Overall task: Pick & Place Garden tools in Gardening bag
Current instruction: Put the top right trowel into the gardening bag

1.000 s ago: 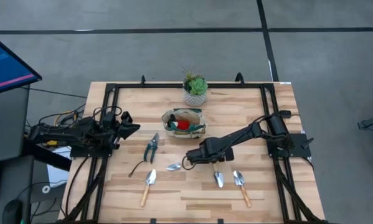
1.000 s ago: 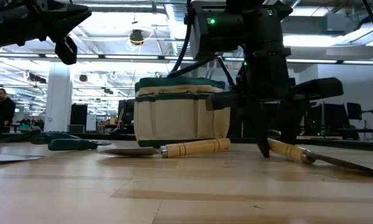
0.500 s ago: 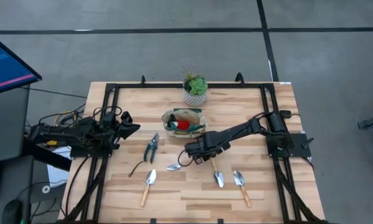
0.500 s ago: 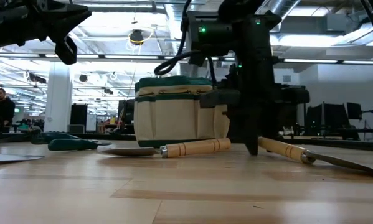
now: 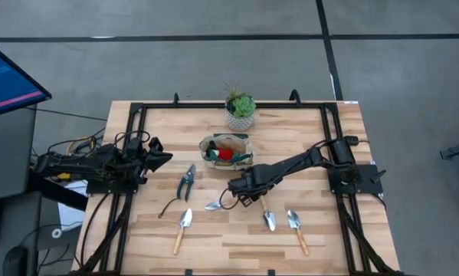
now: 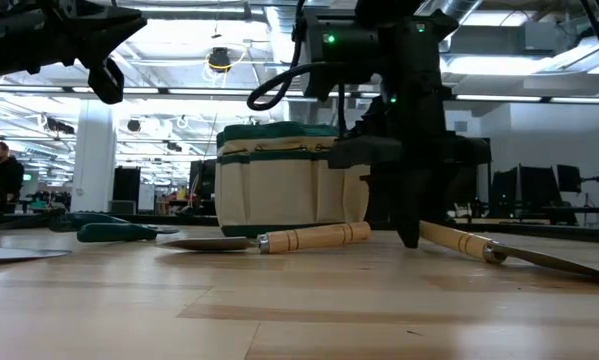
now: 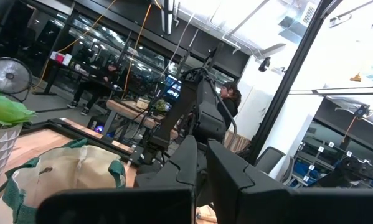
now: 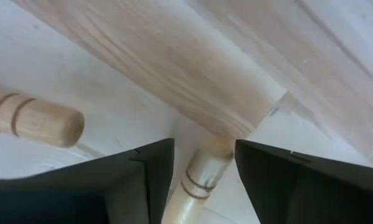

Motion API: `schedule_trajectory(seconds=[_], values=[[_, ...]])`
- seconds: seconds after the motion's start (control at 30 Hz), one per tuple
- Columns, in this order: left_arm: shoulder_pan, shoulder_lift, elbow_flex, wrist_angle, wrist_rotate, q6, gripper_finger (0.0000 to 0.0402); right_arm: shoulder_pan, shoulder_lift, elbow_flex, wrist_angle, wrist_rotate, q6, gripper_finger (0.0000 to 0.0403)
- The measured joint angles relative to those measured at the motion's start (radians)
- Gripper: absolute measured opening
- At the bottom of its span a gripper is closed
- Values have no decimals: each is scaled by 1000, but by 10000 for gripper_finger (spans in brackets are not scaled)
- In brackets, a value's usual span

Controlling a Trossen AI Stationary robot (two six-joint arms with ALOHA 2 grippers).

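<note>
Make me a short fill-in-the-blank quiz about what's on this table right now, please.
1. The right gripper has its open jaws on either side of a trowel's wooden ____.
2. The gardening bag sits just in front of a potted ____.
3. The pruning shears lie on the ____, not in the bag.
4. The left gripper waits at the table's ____ edge.

Missing words: handle; plant; table; left

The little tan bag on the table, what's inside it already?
From above, the gardening bag holds a red-and-black item. Anything beneath it is hidden by it and the bag's walls. The trowels and shears lie outside on the table.
</note>
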State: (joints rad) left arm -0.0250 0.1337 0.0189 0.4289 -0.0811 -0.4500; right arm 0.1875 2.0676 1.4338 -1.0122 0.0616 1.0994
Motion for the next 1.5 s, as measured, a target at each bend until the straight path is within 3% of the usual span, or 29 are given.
schedule_trajectory(seconds=[0.23, 0.57, 0.77, 0.93, 1.5], values=[[0, 0, 0, 0, 0, 0, 8, 0, -14, -1, -1, 15, -13, 194], [0, 0, 0, 0, 0, 0, 8, -1, -232, -13, -89, 50, -74, 220], [0, 0, 0, 0, 0, 0, 8, -3, -445, -293, 180, -62, 41, 214], [0, 0, 0, 0, 0, 0, 8, 6, -539, -395, 256, -44, 148, 215], [0, 0, 0, 3, 0, 0, 8, 46, -273, -292, 259, 14, 159, 218]])
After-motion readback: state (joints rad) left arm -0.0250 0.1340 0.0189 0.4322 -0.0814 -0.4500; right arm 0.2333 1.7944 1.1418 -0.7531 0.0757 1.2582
